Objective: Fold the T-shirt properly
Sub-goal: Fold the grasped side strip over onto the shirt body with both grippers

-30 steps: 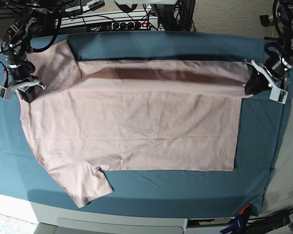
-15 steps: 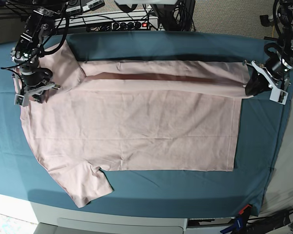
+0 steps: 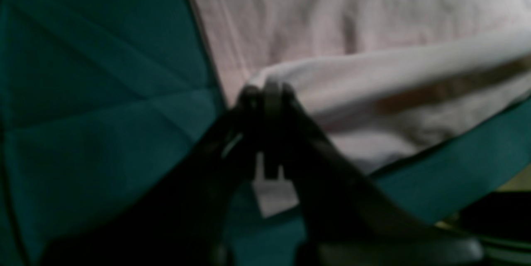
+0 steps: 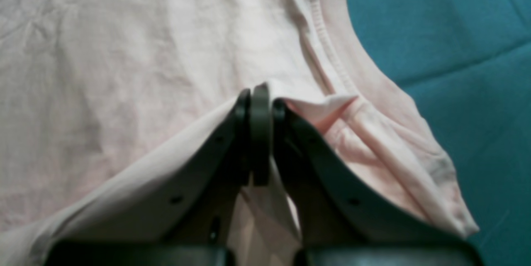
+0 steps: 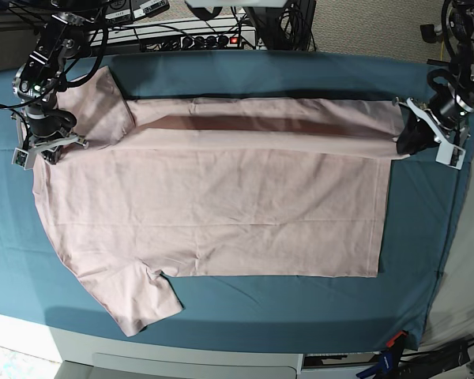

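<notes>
Pink cloth covers most of the surface, which is draped in a teal sheet; the T-shirt lies flat with its hem toward the base view's right and its collar end toward the left, one short sleeve spread at the near left; along the far edge a long strip of the shirt is turned over and held off the sheet between the two arms, showing a darker shaded band. The left gripper has its jaws closed on the hem corner of that strip, seen pinched in its wrist view; the right gripper has its jaws closed on a fold of fabric beside the ribbed collar, at the shoulder.
</notes>
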Motion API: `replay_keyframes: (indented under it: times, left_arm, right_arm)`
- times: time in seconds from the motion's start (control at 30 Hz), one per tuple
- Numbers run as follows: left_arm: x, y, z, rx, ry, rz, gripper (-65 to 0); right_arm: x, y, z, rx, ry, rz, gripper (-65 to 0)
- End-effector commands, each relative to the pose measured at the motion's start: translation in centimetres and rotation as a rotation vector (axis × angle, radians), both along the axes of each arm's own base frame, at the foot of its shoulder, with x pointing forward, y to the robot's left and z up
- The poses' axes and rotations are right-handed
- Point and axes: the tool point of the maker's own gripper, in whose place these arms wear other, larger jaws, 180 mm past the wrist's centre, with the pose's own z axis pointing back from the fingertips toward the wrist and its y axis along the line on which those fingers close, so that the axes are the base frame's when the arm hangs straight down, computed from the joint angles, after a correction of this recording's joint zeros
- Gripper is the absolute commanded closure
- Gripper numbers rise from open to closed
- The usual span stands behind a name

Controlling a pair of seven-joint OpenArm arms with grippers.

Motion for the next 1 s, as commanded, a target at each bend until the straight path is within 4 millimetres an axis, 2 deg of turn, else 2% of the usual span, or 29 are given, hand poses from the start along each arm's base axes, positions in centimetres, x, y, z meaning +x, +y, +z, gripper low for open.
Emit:
replay_keyframes:
  times: [0.0,0.03,0.07,0.1,0.13,0.17,0.3,0.43,0.57,0.67,0.73,0.83,0.97]
  left_arm:
    - [0.7,0.4,1.2,0.011,-0.044,-0.002,-9.8]
    - [0.7,0.4,1.1,0.014,-0.044,-0.001,-19.3]
    - [0.7,0.4,1.2,0.013,-0.045,0.0,-27.1]
    - [0.8,0.5,1.2,0.011,-0.05,0.006,-31.7]
    - [0.9,0.7,1.2,0.011,-0.049,0.02,-33.1]
    - [0.9,0.9,1.2,0.011,-0.046,0.036,-33.1]
    - [1.0,1.3,1.1,0.027,-0.042,0.055,-33.1]
    - [1.0,1.3,1.1,0.028,-0.042,0.054,-33.1]
    - [1.0,1.3,1.0,0.029,-0.037,0.052,-33.1]
    - [0.9,1.4,1.0,0.034,-0.035,0.049,-33.1]
    - [1.0,1.4,1.0,0.034,-0.037,0.049,-33.1]
    - [0.9,1.2,1.1,0.034,-0.04,0.035,-33.1]
    - [0.9,1.0,1.1,0.035,-0.042,0.023,-33.1]
  right_arm:
    - [0.8,-0.7,1.8,-0.04,-0.055,0.0,0.0]
    - [0.7,-0.8,1.7,-0.047,-0.05,0.0,-3.0]
    - [0.7,-0.9,1.7,-0.056,-0.045,-0.001,-11.5]
    - [0.7,-0.9,1.7,-0.055,-0.043,-0.001,-20.2]
    - [0.6,-0.9,1.7,-0.054,-0.04,-0.001,-27.0]
    - [0.6,-0.9,1.6,-0.052,-0.037,-0.002,-30.2]
    - [0.4,-1.3,1.9,-0.056,-0.038,-0.015,-30.3]
    - [-0.8,-2.6,3.6,-0.073,-0.028,-0.061,-30.3]
    - [-3.6,-4.6,6.3,-0.067,-0.052,-0.141,-30.3]
    - [-6.6,-5.6,7.3,-0.052,-0.054,-0.155,-30.3]
    - [-8.8,-5.9,7.0,-0.005,-0.04,-0.158,-30.3]
    - [-11.5,-5.1,6.1,0.081,0.007,-0.119,-30.3]
    - [-13.8,-4.4,4.3,0.171,0.06,-0.09,-30.3]
